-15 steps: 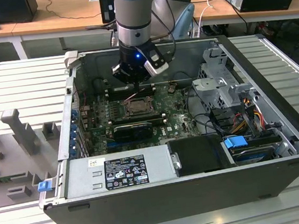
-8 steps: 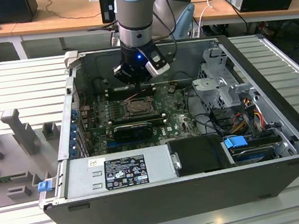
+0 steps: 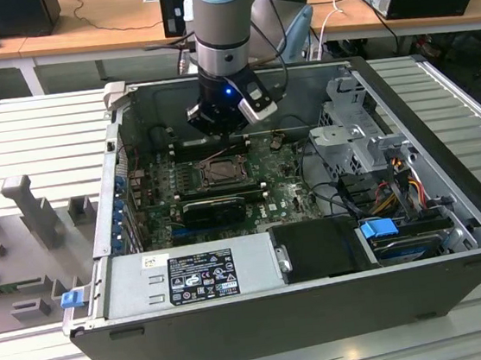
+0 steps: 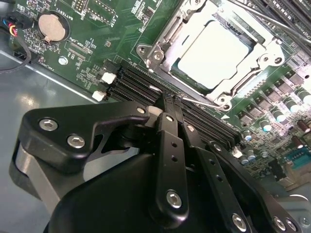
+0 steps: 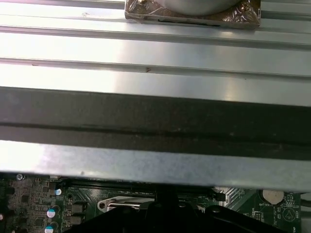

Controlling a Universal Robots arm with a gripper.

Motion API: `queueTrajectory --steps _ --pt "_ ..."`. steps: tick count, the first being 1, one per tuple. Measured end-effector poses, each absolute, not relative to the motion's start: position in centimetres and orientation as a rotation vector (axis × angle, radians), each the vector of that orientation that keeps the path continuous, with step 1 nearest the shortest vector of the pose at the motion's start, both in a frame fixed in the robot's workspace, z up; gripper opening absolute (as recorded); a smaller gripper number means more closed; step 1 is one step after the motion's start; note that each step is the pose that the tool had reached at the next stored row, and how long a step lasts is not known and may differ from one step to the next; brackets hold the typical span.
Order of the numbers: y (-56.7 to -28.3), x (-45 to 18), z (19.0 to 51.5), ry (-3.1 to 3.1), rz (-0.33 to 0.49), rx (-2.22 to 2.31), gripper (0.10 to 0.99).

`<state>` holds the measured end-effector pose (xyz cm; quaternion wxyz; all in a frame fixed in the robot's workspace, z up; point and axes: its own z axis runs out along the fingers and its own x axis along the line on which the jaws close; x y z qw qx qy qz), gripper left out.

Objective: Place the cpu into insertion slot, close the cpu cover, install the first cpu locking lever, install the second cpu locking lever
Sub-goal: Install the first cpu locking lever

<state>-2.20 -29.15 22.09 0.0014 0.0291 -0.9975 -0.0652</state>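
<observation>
The gripper (image 3: 231, 116) hangs inside the open computer case (image 3: 452, 208), low over the motherboard (image 3: 290, 193) and just beyond the insertion slot (image 3: 222, 172) in the exterior view. In the second wrist view the cpu (image 4: 216, 56) lies flat in the insertion slot, pale face up, with the cpu cover (image 4: 163, 43) closed down around it so the chip shows through the square window. The black fingers (image 4: 171, 121) are drawn together, their tips right at a thin silver locking lever (image 4: 206, 101) that runs along the socket's near edge, beside the long black memory slots (image 4: 141, 82); whether they pinch the wire I cannot tell. A round coin battery (image 4: 51, 26) sits on the board well apart from the socket.
</observation>
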Motion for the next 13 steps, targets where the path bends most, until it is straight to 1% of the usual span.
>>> queueTrajectory --steps 13 --pt "-29.14 -2.00 21.75 -3.131 -0.205 0.091 0.106"
